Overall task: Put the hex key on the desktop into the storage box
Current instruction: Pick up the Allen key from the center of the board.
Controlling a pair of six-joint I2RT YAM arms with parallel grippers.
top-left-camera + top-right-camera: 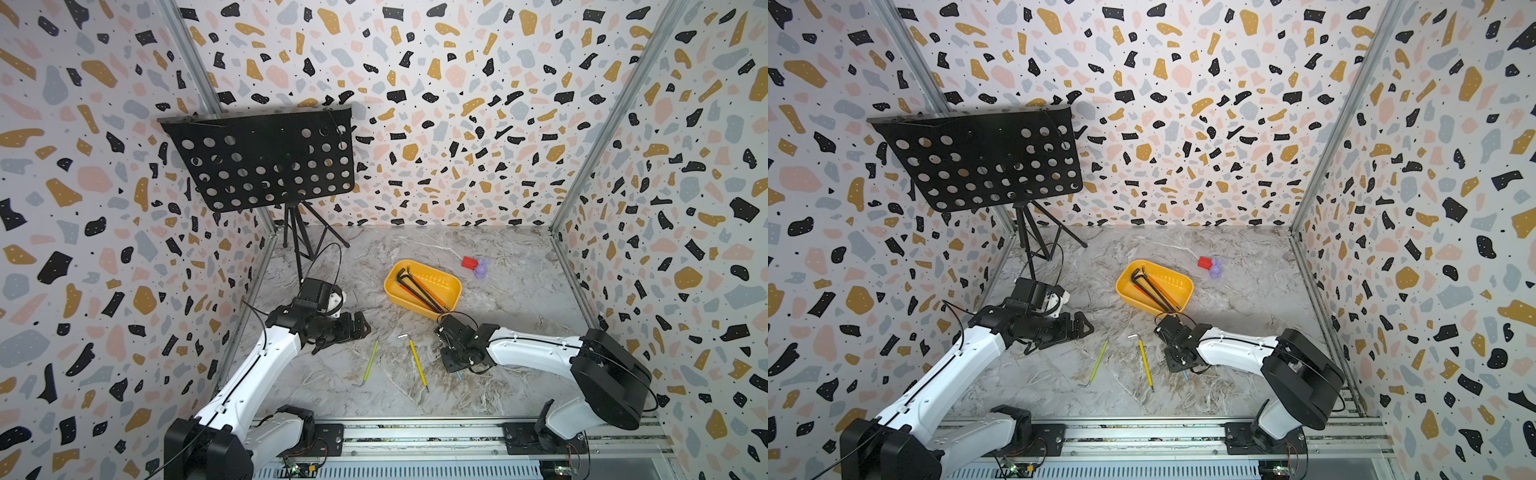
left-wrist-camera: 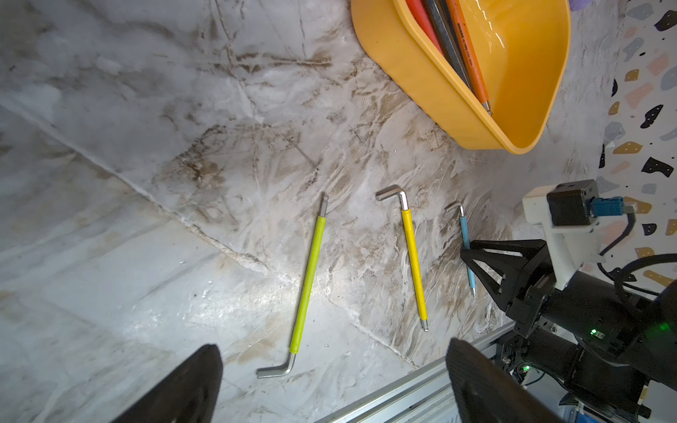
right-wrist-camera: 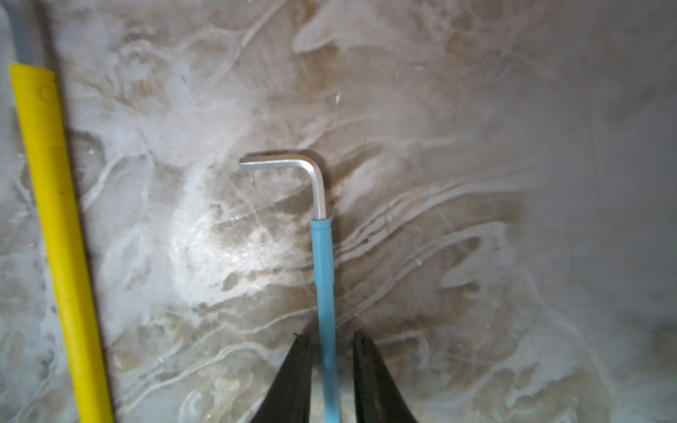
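The right gripper (image 3: 329, 340) sits low over the grey-white marble-patterned desktop (image 3: 476, 183), jaws narrowly apart either side of the small blue-sleeved L-shaped steel hex key (image 3: 323, 278), slivers of gap showing, not clamped. That key lies flat near a yellow-sleeved hex key (image 2: 414, 267), with a lime-green-sleeved hex key (image 2: 307, 282) further over, all outside the shallow yellow-orange plastic storage box (image 1: 440, 282), which holds black and orange-sleeved hex keys (image 1: 415, 286). The left gripper (image 2: 333, 344) hovers with jaws wide apart, empty.
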